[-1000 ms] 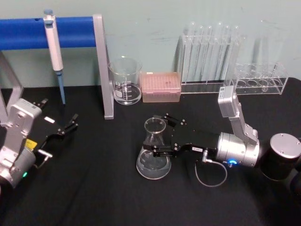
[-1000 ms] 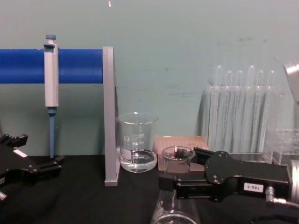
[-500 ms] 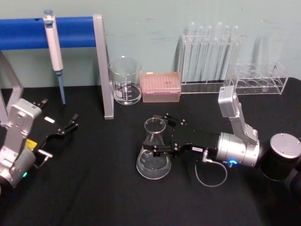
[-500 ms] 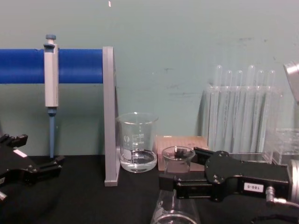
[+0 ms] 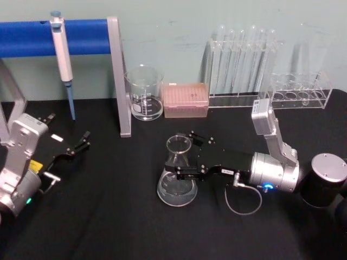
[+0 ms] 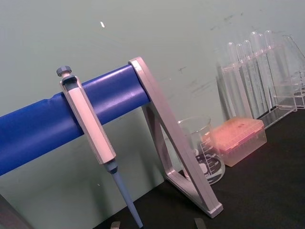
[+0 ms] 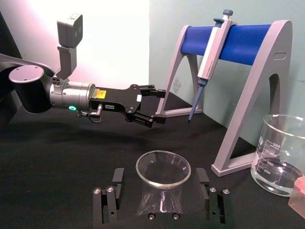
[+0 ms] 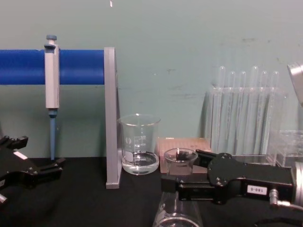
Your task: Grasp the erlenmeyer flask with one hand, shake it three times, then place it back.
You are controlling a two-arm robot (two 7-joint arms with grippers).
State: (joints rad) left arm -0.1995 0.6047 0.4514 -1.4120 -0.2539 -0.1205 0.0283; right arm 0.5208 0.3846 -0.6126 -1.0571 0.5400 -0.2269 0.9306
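- Right gripper [image 5: 182, 155]: black, with a small white label [image 5: 226, 171].
- Right arm [image 5: 275, 170]: shiny silver, blue light [image 5: 265, 187], thin grey cable [image 5: 243, 201].
- Left arm [image 5: 17, 157]: silver, yellow sticker [image 5: 33, 166], green light [image 5: 27, 201].
- Left gripper [image 5: 76, 145]: black.

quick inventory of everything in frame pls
erlenmeyer flask: 1, clear, table centre, upright
beaker: 1, clear, right of stand
tip box: 1, pink, beside beaker
test tubes: several, clear, in a rack back right
empty rack: 1, clear, far right
pipette: 1, grey, on the stand
stand: 1, blue and grey, back left
table: 1, black
left end effector: 1, black, open, at left
right end effector: 1, black, open, straddling the flask neck
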